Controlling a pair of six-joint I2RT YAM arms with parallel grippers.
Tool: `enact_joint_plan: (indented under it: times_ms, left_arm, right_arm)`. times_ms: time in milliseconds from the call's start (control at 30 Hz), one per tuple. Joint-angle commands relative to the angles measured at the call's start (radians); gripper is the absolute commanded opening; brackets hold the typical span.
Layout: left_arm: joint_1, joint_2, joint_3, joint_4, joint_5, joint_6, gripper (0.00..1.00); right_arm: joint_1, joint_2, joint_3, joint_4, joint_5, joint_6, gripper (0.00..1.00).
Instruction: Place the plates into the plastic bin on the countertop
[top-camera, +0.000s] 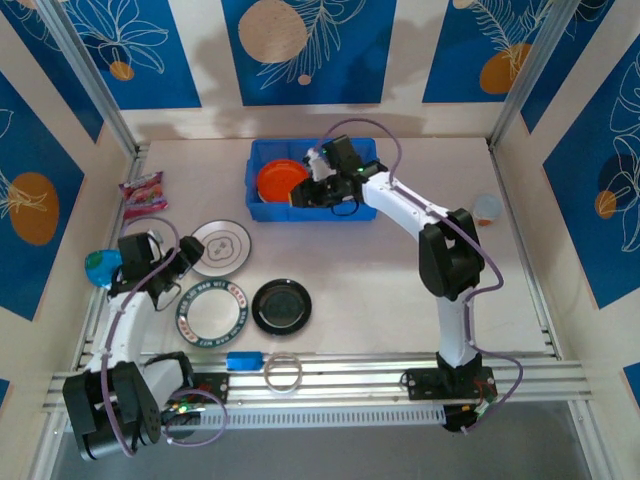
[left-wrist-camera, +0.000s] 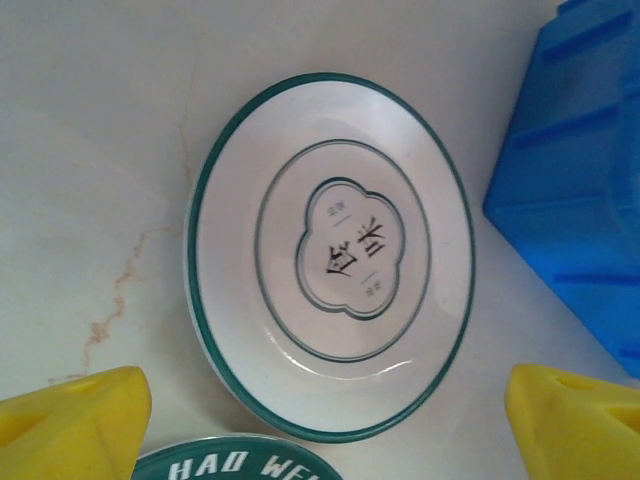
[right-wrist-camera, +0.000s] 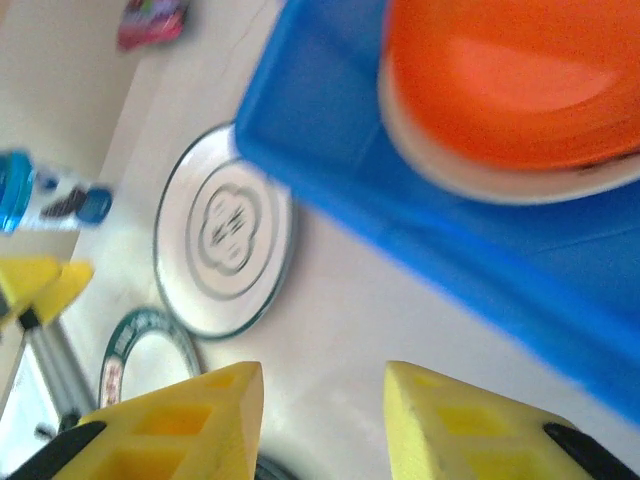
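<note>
The blue plastic bin (top-camera: 265, 205) stands at the back of the countertop (top-camera: 370, 290) with an orange plate (top-camera: 281, 180) in it. Under the orange plate (right-wrist-camera: 510, 80) a cream one (right-wrist-camera: 470, 180) shows. My right gripper (top-camera: 312, 192) hovers at the bin's front edge, open and empty (right-wrist-camera: 325, 385). Three plates lie on the countertop: a white one with a teal rim (top-camera: 220, 247), a teal patterned one (top-camera: 211, 311) and a black one (top-camera: 281, 305). My left gripper (top-camera: 178, 266) is wide open just short of the white plate (left-wrist-camera: 330, 260), above the teal patterned plate's edge (left-wrist-camera: 235, 462).
A pink snack packet (top-camera: 143, 193) and a blue bottle-like object (top-camera: 100, 265) lie by the left wall. A small blue lid (top-camera: 244, 360) and a clear ring (top-camera: 283, 372) rest on the metal rail (top-camera: 380, 380). A small cup (top-camera: 487, 208) stands at the right.
</note>
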Motion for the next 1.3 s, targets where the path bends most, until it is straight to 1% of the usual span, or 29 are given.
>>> enact_joint_plan:
  times_ms: [0, 133, 233, 333, 567, 700, 833, 1033, 1200, 1267]
  left_arm:
    - [0.012, -0.008, 0.056, 0.013, 0.094, 0.017, 0.92]
    - [0.013, -0.015, 0.085, 0.002, 0.104, -0.003, 0.92]
    - [0.014, -0.013, 0.075, 0.038, 0.126, -0.042, 0.92]
    - [0.015, -0.010, 0.043, 0.089, 0.149, -0.075, 0.92]
    - [0.023, -0.008, 0.000, 0.117, 0.157, -0.073, 0.92]
    - [0.036, -0.007, -0.011, 0.109, 0.157, -0.068, 0.92]
    - [0.049, -0.017, -0.014, 0.081, 0.143, -0.034, 0.92]
    - [0.062, -0.016, -0.024, 0.093, 0.146, -0.034, 0.92]
    - [0.066, -0.012, -0.026, 0.097, 0.146, -0.035, 0.92]
    - [0.066, -0.013, -0.026, 0.097, 0.146, -0.034, 0.92]
  right_arm:
    - [0.065, -0.043, -0.005, -0.061, -0.111, -0.075, 0.40]
    - [0.134, -0.017, -0.006, -0.080, -0.123, -0.093, 0.40]
    - [0.173, 0.014, 0.006, -0.087, -0.133, -0.088, 0.36]
    - [0.214, 0.053, 0.023, -0.095, -0.149, -0.089, 0.34]
    - [0.290, 0.170, 0.102, -0.132, -0.164, -0.094, 0.34]
    - [0.318, 0.229, 0.155, -0.156, -0.170, -0.092, 0.35]
    - [0.337, 0.274, 0.196, -0.180, -0.180, -0.093, 0.38]
    - [0.349, 0.333, 0.249, -0.221, -0.181, -0.111, 0.39]
    - [0.362, 0.383, 0.318, -0.285, -0.146, -0.142, 0.41]
    - [0.363, 0.403, 0.337, -0.304, -0.150, -0.148, 0.41]
